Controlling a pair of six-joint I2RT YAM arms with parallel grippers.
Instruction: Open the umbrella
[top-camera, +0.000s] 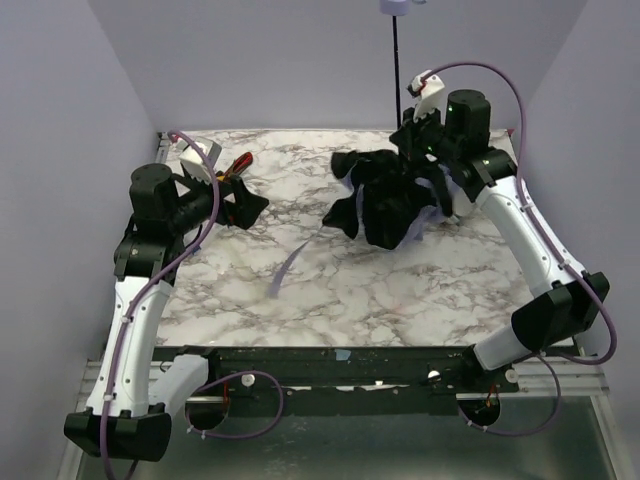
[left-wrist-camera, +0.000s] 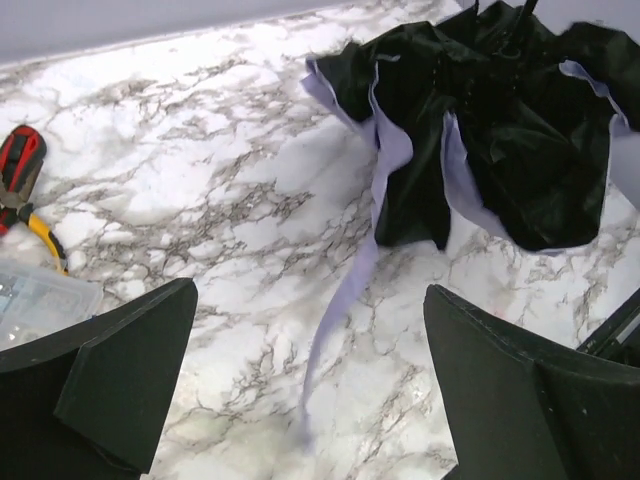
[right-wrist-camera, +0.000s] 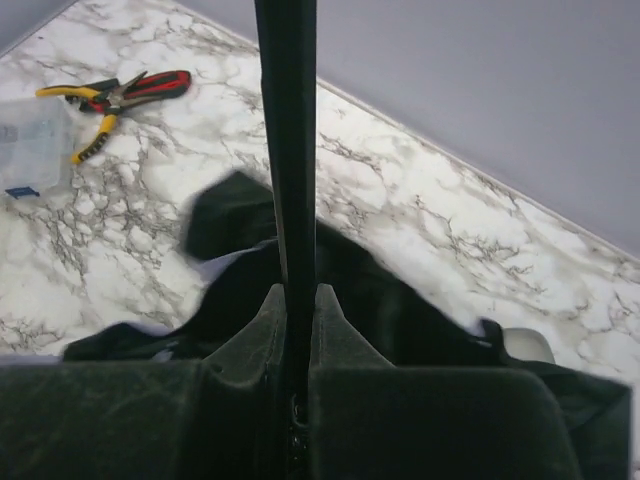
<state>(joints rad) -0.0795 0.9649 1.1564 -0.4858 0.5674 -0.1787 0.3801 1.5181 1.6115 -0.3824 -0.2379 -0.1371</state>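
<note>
The umbrella's canopy (top-camera: 390, 195) hangs crumpled above the marble table at the back right, black underside out with lavender edges. Its thin black shaft (top-camera: 398, 60) rises to the lavender handle (top-camera: 394, 6) at the top edge. My right gripper (top-camera: 422, 135) is shut on the shaft just above the canopy; in the right wrist view the fingers (right-wrist-camera: 340, 320) clamp the shaft (right-wrist-camera: 287, 150) over the black fabric (right-wrist-camera: 235, 225). My left gripper (top-camera: 245, 205) is open and empty, left of the canopy (left-wrist-camera: 500, 130). A lavender strap (left-wrist-camera: 345, 300) trails from the canopy in front of its jaws.
Red and yellow pliers (top-camera: 235, 165) and a clear plastic box (top-camera: 200, 155) sit at the back left, also in the left wrist view, pliers (left-wrist-camera: 20, 170) and box (left-wrist-camera: 40, 300). Grey walls close in the table on three sides.
</note>
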